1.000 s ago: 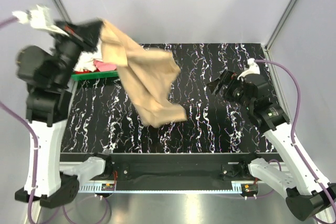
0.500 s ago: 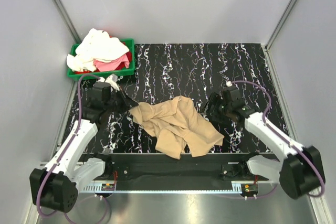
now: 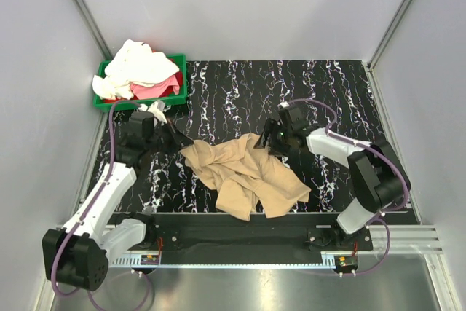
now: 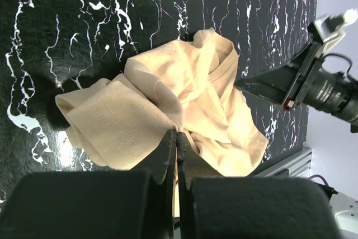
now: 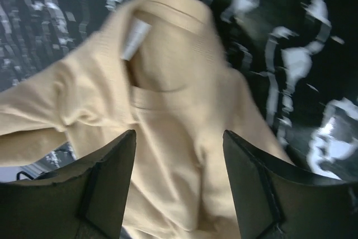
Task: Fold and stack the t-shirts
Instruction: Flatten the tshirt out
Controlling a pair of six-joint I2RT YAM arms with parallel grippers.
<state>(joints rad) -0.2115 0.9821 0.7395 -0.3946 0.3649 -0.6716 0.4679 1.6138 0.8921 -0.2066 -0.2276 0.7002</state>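
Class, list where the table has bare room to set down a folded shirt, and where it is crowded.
Bare: the far strip of the table from the green bin to the right wall, beyond the tan t-shirt. Crowded: the near middle, where that shirt lies bunched between the left arm and right arm.

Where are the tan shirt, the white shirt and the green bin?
tan shirt (image 3: 244,176), top view, middle of the crumpled fabric.
white shirt (image 3: 138,63), top view, top of the heap.
green bin (image 3: 156,97), top view, near rim.
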